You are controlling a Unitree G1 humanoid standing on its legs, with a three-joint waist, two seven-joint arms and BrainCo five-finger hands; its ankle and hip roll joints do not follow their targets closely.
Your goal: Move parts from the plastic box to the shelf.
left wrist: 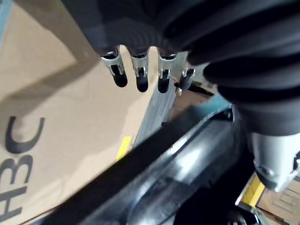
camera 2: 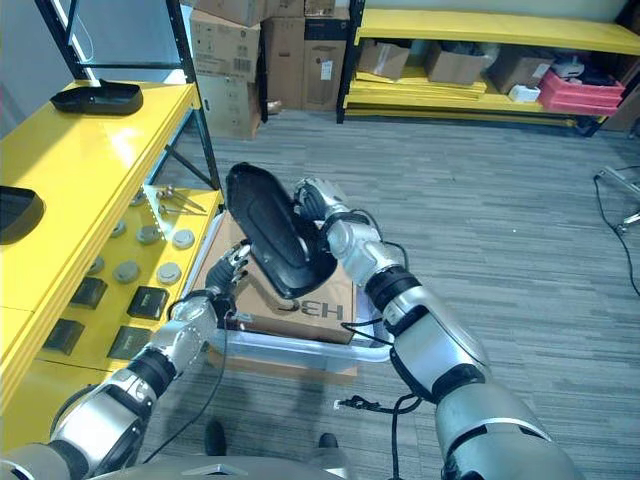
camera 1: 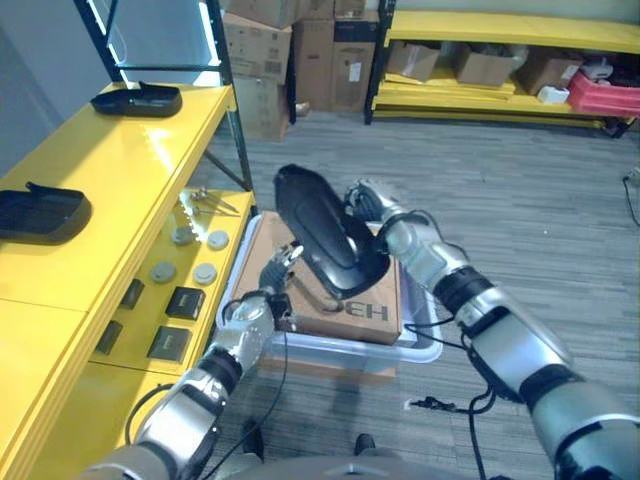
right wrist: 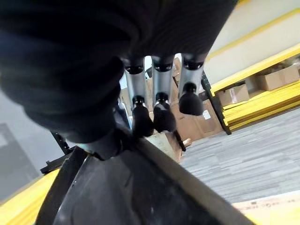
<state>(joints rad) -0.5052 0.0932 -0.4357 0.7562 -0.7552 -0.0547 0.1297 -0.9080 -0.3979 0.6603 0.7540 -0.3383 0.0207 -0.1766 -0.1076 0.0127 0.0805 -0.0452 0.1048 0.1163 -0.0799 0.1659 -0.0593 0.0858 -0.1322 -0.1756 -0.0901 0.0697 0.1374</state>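
R hand (camera 1: 368, 203) clamped on black part (camera 1: 325, 238) above cardboard box (camera 1: 345, 305) — L hand (camera 1: 278, 272) fingers relaxed, empty

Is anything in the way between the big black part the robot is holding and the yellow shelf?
Nothing visible blocks it. The right robot hand holds the black part above the plastic box, with open air toward the yellow shelf.
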